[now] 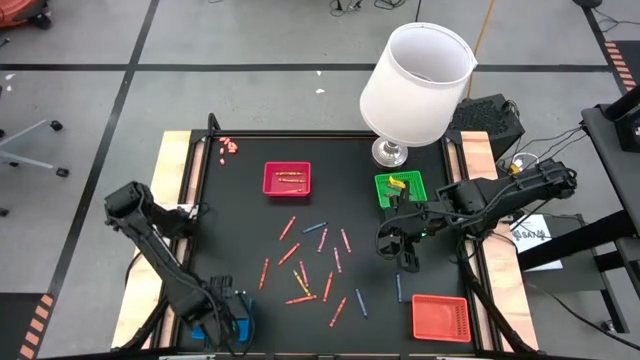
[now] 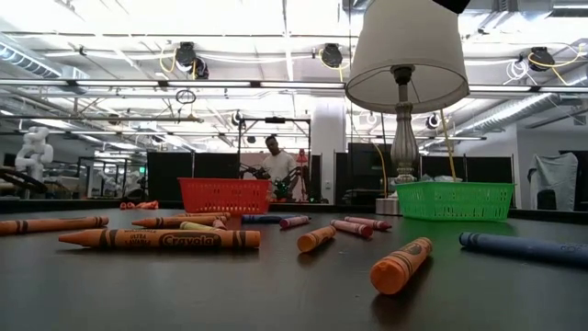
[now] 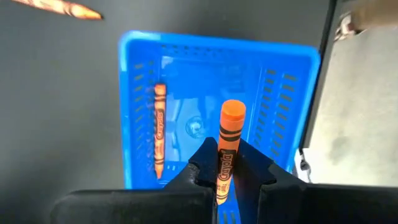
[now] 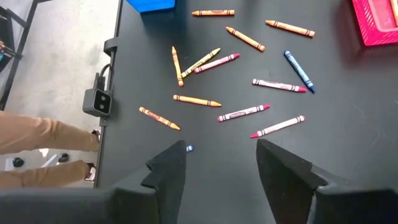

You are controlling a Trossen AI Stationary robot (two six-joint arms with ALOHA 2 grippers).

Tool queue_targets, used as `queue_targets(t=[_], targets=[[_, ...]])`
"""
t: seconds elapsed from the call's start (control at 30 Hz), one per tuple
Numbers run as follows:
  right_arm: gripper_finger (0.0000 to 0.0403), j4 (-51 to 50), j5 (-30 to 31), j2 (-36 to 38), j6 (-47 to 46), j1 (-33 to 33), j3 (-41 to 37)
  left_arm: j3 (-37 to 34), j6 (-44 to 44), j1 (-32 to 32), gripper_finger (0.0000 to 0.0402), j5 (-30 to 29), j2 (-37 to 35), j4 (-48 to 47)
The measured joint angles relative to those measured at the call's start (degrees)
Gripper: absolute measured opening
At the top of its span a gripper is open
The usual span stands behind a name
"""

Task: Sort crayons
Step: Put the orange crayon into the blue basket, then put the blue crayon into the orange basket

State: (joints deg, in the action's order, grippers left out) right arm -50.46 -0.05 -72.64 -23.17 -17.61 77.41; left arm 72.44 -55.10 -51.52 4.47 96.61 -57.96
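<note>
Black rectangular table top (image 1: pixel 250 230) bearing a white-shaded lamp (image 1: pixel 415 85) at the far edge and four small plastic trays: red square tray (image 1: pixel 287 179), green tray (image 1: pixel 400 188), orange-red tray (image 1: pixel 441 317), blue slotted tray (image 3: pixel 217 74) at the near left corner; scattered wax crayons (image 1: pixel 310 265), mostly red, orange and pink with a few blue, lying flat mid-table between the two arms.

Left gripper (image 3: pixel 225 163) poised directly above the blue slotted tray, fingers pinched narrow on one orange crayon (image 3: pixel 229 143); held crayon's long axis pointing out past the fingertips, over the tray floor; a second orange crayon (image 3: pixel 159 127) already lying inside along one wall; release judged the step in hand.

Right gripper (image 4: pixel 221 158) near the green tray, fingers parted and empty, scattered crayons ahead of it toward table centre; likely nearer arm for the blue crayon (image 1: pixel 361 302) lying closest.
</note>
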Motion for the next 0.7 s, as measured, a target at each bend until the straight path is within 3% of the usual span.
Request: queue_targets(t=[0.27, 0.6, 0.7], targets=[[0.018, 0.0, 0.0, 0.0, -0.1, 0.0, 0.0, 0.0, 0.0, -1.5, 0.0032, -0.1, 2.9, 0.0], [0.018, 0.0, 0.0, 0.0, -0.2, 0.0, 0.0, 0.0, -1.6, -1.3, 0.0143, -2.2, 3.0, -0.2], [0.018, 0.0, 0.0, 0.0, -1.7, 0.0, 0.0, 0.0, -6.2, -0.6, 0.0167, 0.8, 2.4, -0.9]])
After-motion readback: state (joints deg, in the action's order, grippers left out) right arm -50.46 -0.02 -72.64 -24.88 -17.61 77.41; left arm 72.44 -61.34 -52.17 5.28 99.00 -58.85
